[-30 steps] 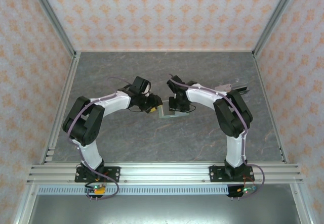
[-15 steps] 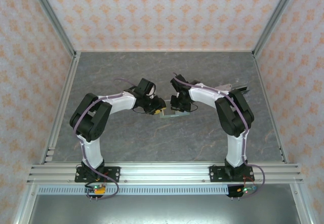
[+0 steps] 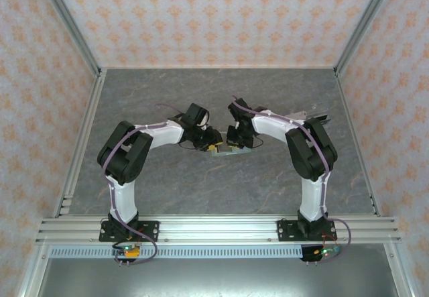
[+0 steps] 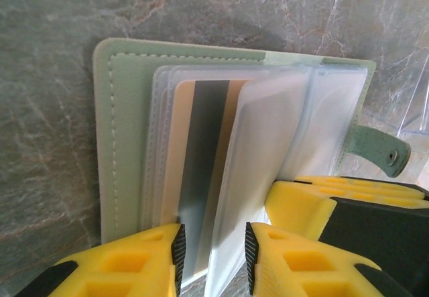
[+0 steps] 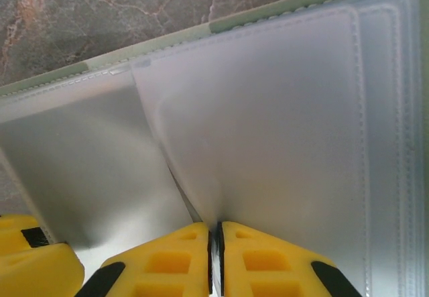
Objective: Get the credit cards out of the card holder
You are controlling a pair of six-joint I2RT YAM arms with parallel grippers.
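The sage-green card holder (image 4: 120, 143) lies open on the grey table, its clear sleeves fanned up. One sleeve holds an orange-yellow credit card (image 4: 201, 176) with a dark stripe. My left gripper (image 4: 213, 257) is open, its jaws on either side of that card's near edge and a loose sleeve. My right gripper (image 5: 216, 260) is shut on a clear sleeve (image 5: 281, 109) of the card holder (image 5: 167, 39), lifting it. In the top view both grippers, left (image 3: 212, 147) and right (image 3: 234, 143), meet over the card holder (image 3: 225, 151). The right gripper's fingers (image 4: 315, 203) crowd in beside the left's.
A clear plastic piece (image 3: 310, 116) lies behind the right arm, and its edge (image 4: 417, 99) shows beside the holder's strap (image 4: 379, 151). Metal frame rails (image 3: 80, 143) and patterned walls enclose the table.
My left gripper has moved right and reached the card holder's edge, now straddling the card. The right gripper has just closed, with barely any movement.
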